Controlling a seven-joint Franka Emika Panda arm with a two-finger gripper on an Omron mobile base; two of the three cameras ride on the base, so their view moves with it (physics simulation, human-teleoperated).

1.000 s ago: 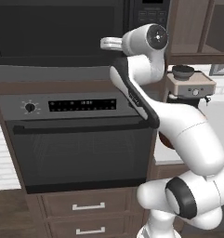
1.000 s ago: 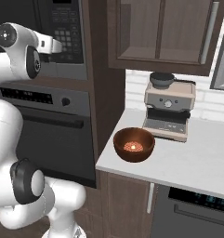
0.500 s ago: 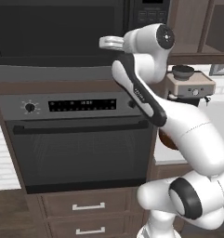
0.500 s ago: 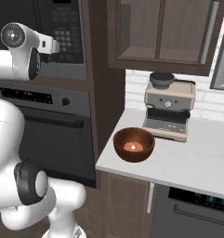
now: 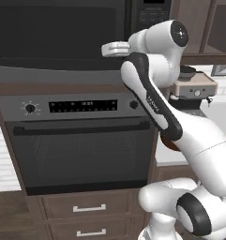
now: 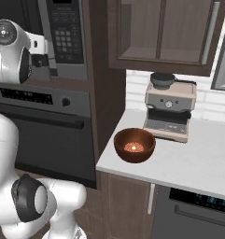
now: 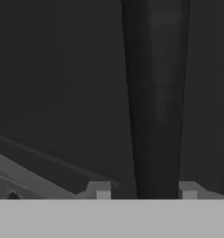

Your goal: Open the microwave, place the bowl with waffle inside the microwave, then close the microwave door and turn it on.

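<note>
The microwave point(image 5: 63, 33) sits built in above the oven, its dark glass microwave door point(image 5: 58, 28) lying flush and its keypad point(image 6: 67, 32) at the right. My gripper point(image 5: 113, 48) is at the door's lower right edge. In the hand view my gripper point(image 7: 143, 190) is open, and its two fingertips point(image 7: 98, 189) straddle the dark vertical door handle point(image 7: 155, 93) with a gap on one side. The reddish-brown bowl point(image 6: 134, 144) rests on the white counter, well to the right of the gripper. The small orange waffle point(image 6: 134, 147) lies inside it.
Below the microwave is the oven point(image 5: 81, 154) with knobs and a long bar handle; drawers point(image 5: 88, 208) sit under it. A coffee machine point(image 6: 172, 112) stands behind the bowl on the counter point(image 6: 188, 163). Wall cabinets point(image 6: 160, 32) hang above.
The arm's upper joints have swung a little up and to the right. The hand has stayed at the microwave door's edge. The bowl has not moved.
</note>
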